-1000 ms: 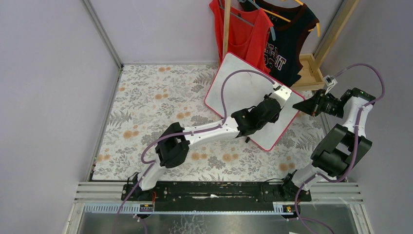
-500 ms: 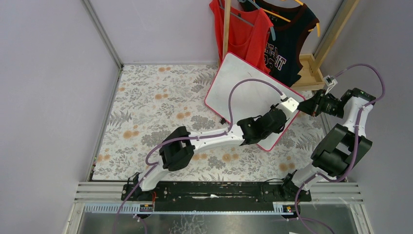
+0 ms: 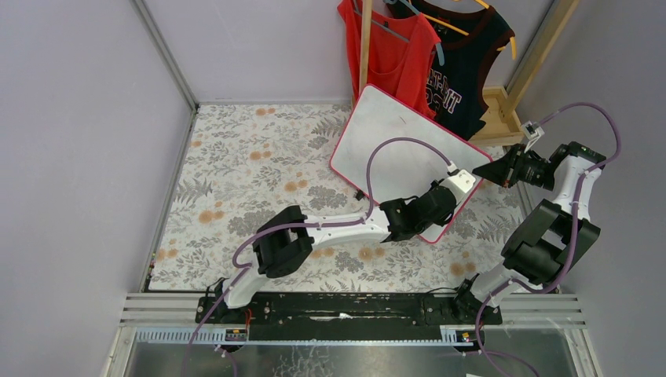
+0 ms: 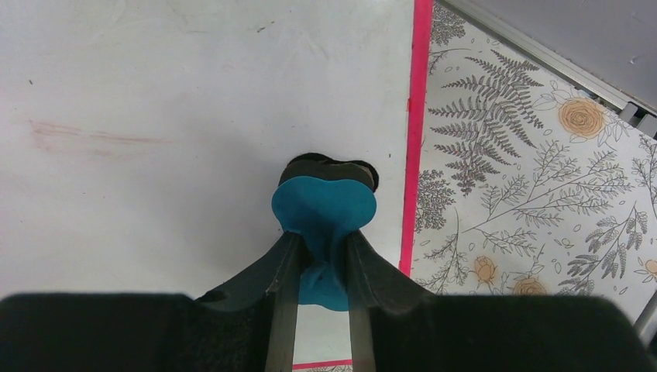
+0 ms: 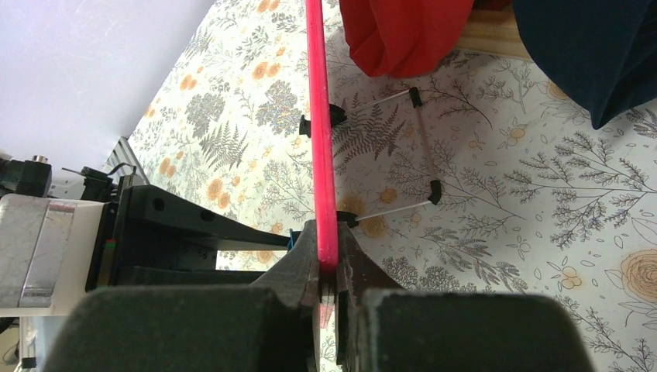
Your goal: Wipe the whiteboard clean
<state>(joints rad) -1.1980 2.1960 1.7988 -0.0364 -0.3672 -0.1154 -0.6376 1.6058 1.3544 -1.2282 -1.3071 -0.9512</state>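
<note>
The whiteboard (image 3: 393, 149) stands toward the far right corner of the counter (image 3: 251, 173), turned so that one corner points at the far edge. It is tilted rather than flat (the right wrist view sees it edge-on, with a thin wire stand (image 5: 422, 147) and black feet behind it). A red top (image 3: 393, 55) and a dark top (image 3: 463, 71) hang just past it at the far edge.

The left arm reaches across the counter to the board's right side. The left fingers (image 4: 288, 260) are clamped on a blue eraser (image 4: 324, 213), gripping its narrow waist, and its rounded head lies on the white surface just beside the pink-red frame (image 4: 418, 116). A dark pad peeks out from under the eraser's head. A faint red smear (image 4: 93, 138) shows on the board, well apart from the eraser, toward the left of that view.

The right fingers (image 5: 304, 271) are closed on the whiteboard's frame at its right-hand edge, one on each face of the board.
</note>
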